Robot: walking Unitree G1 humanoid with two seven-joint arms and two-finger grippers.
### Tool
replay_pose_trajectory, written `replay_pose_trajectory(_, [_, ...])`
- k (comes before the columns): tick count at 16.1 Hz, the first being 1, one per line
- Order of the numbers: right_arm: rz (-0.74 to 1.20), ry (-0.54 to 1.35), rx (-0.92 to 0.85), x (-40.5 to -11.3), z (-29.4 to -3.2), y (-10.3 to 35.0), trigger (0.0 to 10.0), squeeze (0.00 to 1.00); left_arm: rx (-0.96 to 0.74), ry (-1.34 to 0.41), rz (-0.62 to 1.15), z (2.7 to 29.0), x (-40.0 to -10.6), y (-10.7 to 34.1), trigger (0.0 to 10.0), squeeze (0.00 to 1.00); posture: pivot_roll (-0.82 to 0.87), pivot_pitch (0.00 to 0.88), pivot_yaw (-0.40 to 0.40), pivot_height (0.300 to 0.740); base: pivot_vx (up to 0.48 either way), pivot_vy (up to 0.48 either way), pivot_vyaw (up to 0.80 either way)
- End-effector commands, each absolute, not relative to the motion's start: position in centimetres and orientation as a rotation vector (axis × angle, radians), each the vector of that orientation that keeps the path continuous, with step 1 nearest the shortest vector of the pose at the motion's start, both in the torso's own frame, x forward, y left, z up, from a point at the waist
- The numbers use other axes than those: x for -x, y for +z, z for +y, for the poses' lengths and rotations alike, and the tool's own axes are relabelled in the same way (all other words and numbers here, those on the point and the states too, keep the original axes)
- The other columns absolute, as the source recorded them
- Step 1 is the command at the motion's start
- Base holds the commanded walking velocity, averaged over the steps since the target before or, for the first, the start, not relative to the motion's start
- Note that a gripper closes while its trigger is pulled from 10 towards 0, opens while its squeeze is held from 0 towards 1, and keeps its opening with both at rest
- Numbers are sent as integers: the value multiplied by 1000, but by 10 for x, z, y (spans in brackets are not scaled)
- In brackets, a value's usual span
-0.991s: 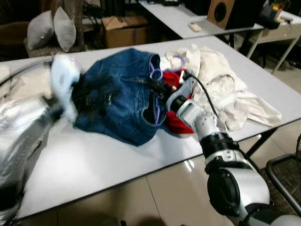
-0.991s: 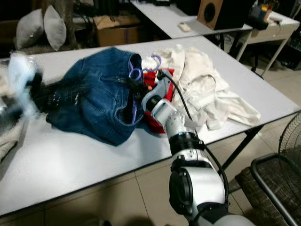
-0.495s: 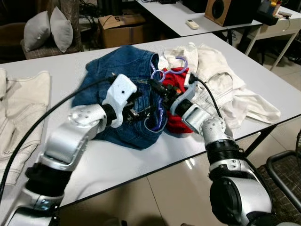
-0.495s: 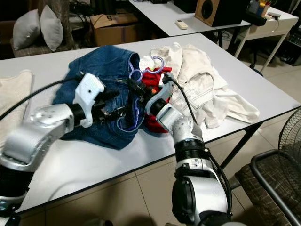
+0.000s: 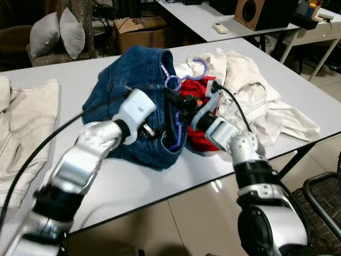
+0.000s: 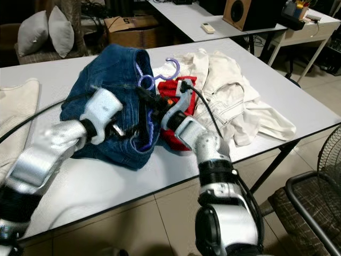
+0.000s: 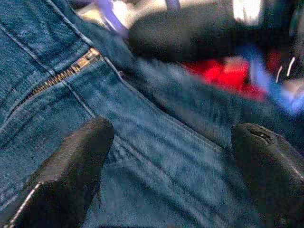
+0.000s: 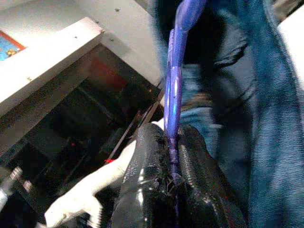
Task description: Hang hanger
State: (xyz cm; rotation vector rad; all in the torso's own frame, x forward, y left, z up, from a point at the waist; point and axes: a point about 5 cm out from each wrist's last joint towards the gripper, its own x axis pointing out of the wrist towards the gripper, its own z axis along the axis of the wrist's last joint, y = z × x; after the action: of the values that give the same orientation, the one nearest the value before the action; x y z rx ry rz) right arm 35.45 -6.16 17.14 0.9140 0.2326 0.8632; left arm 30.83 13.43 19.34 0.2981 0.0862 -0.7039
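A purple plastic hanger [image 5: 187, 78] sticks out of the waist of blue jeans [image 5: 132, 88] heaped on the white table [image 5: 106, 181]. My right gripper [image 5: 173, 99] is shut on the hanger's neck just below the hook; the right wrist view has the purple bar [image 8: 172, 90] pinched between the two black fingers [image 8: 142, 180]. My left gripper [image 5: 155, 130] rests on the jeans near the zip, open, its fingers [image 7: 71, 171] wide apart with denim [image 7: 166, 156] between them. The hanger's lower part is buried in the jeans.
A red garment [image 5: 201, 136] lies under my right forearm, a white garment [image 5: 250, 90] to its right, a beige cloth [image 5: 21, 122] at the table's left. Behind stand a cardboard box [image 5: 139, 29], pillows [image 5: 58, 32] and a second table [image 5: 213, 21]. A black chair [image 5: 319, 192] sits low right.
My left arm swung in from the left and set its open gripper onto the jeans. The right gripper kept hold of the hanger, and the hook and waistband have risen slightly.
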Motion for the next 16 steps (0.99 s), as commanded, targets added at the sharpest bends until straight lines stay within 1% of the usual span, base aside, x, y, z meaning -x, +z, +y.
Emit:
replay_pose_trajectory(1, [188,906,-883,-353,-65,182,10000,0,-217,-752,-9,137,-300,213,10000,1000,-95,0,23,740,0,0,0])
replay_pose_trajectory(2, [172,916,-839,-353,-73,185,10000,0,-163,-803,-70,149,-284,226,10000,1000,-93,0,16,740,0,0,0])
replay_pose_trajectory(3, [168,920,-823,-352,-75,186,10000,0,-150,-812,-75,153,-280,228,10000,1000,-93,0,16,740,0,0,0])
replay_pose_trajectory(4, [157,933,-784,-350,-83,188,10000,0,-126,-818,-92,166,-268,234,10000,302,-87,0,6,740,0,0,0])
replay_pose_trajectory(5, [146,945,-760,-348,-91,190,10000,0,-103,-816,-109,176,-259,240,10000,141,-83,0,0,740,0,0,0])
replay_pose_trajectory(6, [138,951,-752,-347,-94,192,10000,0,-90,-791,-119,181,-256,242,10000,0,-81,0,-1,740,0,0,0])
replay_pose_trajectory(7, [100,984,-751,-342,-103,197,10000,0,-49,-619,-127,202,-257,244,10000,0,-75,0,-7,740,0,0,0])
replay_pose_trajectory(8, [89,998,-757,-340,-105,199,10000,0,-53,-571,-116,208,-257,243,10000,0,-73,0,-9,740,0,0,0])
replay_pose_trajectory(9, [57,1031,-762,-334,-111,206,10000,0,-104,-447,-90,221,-259,238,10000,0,-71,0,-15,740,0,0,0])
replay_pose_trajectory(11, [-2,1050,-732,-322,-122,216,10000,0,-134,-313,-63,233,-255,234,10000,0,-72,0,-13,740,0,0,0])
replay_pose_trajectory(12, [-18,1038,-699,-318,-127,220,10000,0,-144,-291,-68,233,-250,232,10000,0,-74,0,-12,740,0,0,0])
replay_pose_trajectory(13, [-60,1006,-622,-307,-137,228,10000,0,-135,-254,-63,229,-241,223,10000,0,-75,0,-10,740,0,0,0])
replay_pose_trajectory(14, [-84,1001,-612,-300,-140,235,10000,0,-139,-225,-39,225,-237,214,10000,0,-81,0,0,740,0,0,0])
replay_pose_trajectory(15, [-98,1014,-610,-292,-142,240,10000,0,-140,-214,-9,221,-232,205,10000,0,-84,0,1,740,0,0,606])
replay_pose_trajectory(16, [-122,1056,-570,-278,-144,245,10000,0,-154,-194,11,218,-228,197,10000,0,-83,0,1,740,0,0,800])
